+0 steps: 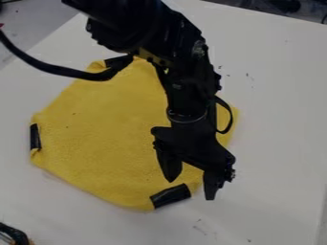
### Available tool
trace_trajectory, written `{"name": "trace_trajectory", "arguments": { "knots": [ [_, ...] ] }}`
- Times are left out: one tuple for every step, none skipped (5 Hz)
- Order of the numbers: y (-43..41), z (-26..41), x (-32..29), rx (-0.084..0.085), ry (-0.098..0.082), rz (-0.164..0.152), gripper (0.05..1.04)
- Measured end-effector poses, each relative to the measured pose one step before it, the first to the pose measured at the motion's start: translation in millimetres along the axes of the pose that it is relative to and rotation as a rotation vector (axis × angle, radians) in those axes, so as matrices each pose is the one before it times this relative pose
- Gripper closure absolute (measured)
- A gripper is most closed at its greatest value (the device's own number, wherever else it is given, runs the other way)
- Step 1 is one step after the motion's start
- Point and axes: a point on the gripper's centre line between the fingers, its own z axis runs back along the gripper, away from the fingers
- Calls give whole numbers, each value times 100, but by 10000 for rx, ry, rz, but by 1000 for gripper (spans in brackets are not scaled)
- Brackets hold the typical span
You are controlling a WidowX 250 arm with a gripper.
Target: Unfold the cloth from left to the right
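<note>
My black gripper (pixel 191 187) hangs over the lower right part of the yellow cloth (pixel 102 143), its two fingers spread apart with nothing seen between them. The cloth lies mostly flat on the white table (pixel 275 143), in a rough many-sided shape. Black patches mark its edges: one at the left edge (pixel 35 137), one at the bottom edge (pixel 170 195) just below and left of the gripper, and one at the top, partly behind the arm's cable. The arm hides the cloth's upper right part.
A black and orange object (pixel 14 234) shows at the bottom left corner. The table's far edge runs across the top right, with dark things beyond it. A loose black cable (pixel 60 71) hangs from the arm over the cloth's upper left.
</note>
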Motion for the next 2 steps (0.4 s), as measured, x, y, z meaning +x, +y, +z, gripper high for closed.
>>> {"name": "trace_trajectory", "arguments": {
  "knots": [
    [397, 20, 58, 679, -90, -192, 75],
    [426, 197, 550, 798, -424, -518, 83]
  ]
}}
